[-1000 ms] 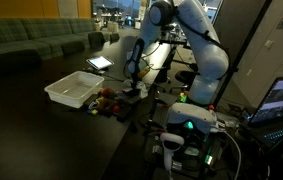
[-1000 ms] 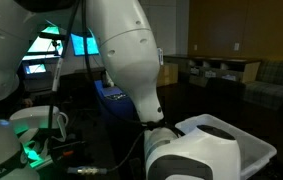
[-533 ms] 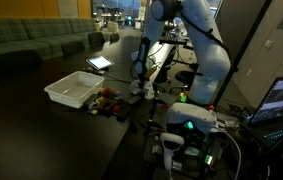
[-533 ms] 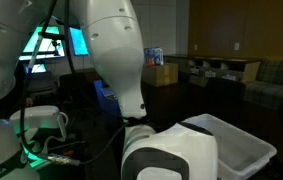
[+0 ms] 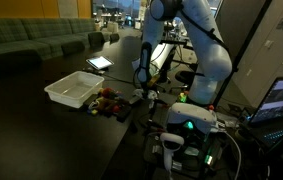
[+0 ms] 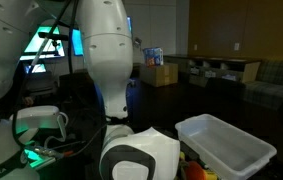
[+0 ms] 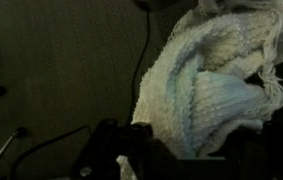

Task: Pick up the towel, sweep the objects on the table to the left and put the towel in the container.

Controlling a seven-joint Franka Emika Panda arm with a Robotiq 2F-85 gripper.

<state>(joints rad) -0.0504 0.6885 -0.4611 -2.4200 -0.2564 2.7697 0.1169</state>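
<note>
In the wrist view a white knitted towel (image 7: pixel 216 70) fills the right half and hangs bunched between my dark fingers; my gripper (image 7: pixel 186 142) is shut on it. In an exterior view my gripper (image 5: pixel 143 90) hangs low over the dark table, right of a small heap of coloured objects (image 5: pixel 106 100). The white container (image 5: pixel 73 90) stands left of that heap and looks empty. The container also shows in an exterior view (image 6: pixel 226 148), with the arm's white body (image 6: pixel 131 155) in front.
A tablet (image 5: pixel 100 62) lies on the table behind the container. Cables and lit electronics (image 5: pixel 186 125) crowd the robot's base. Sofas (image 5: pixel 31 40) stand at the back. Boxes (image 6: pixel 159 72) sit on a far table.
The arm has swung right, away from the container and the heap, with the towel in the gripper. In the exterior view close to the arm, its body slid left and uncovered the container.
</note>
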